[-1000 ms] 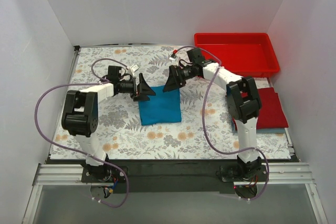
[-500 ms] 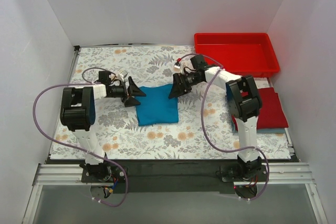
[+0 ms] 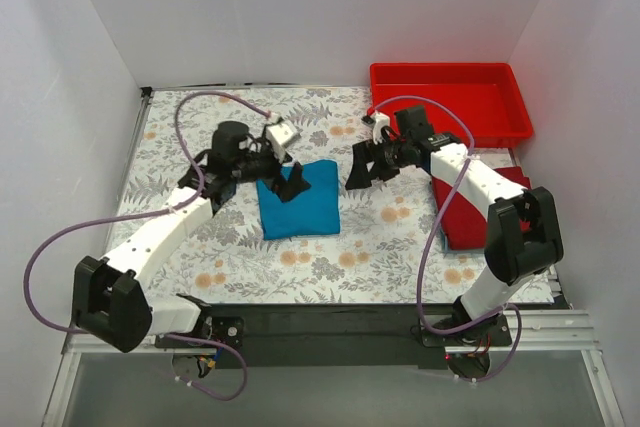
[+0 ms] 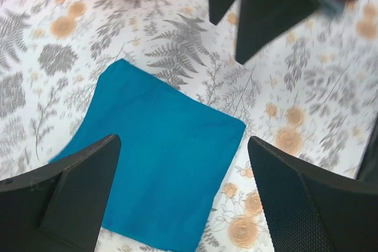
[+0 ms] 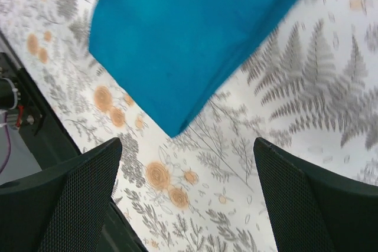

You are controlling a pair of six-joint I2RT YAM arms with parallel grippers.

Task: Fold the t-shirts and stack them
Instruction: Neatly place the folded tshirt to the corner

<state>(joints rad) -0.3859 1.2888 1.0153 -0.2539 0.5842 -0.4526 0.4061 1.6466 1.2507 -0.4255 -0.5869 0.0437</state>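
The left gripper (image 3: 290, 185), jaws spread wide and empty, hovers over the far-left part of a teal-blue folded cloth t-shirt (image 3: 302, 209) — a flat, nearly square packet with no clear long axis, lying mid-worktop, a little nearer the left edge than the right. The right gripper (image 3: 358, 172), equally wide and empty, sits just beside the packet's far-right corner, not over it. A red folded cloth t-shirt (image 3: 465, 227) lies at the right edge, partly under the right arm — so the teal packet likely needs carrying rightward, and the left gripper is nearer to it.
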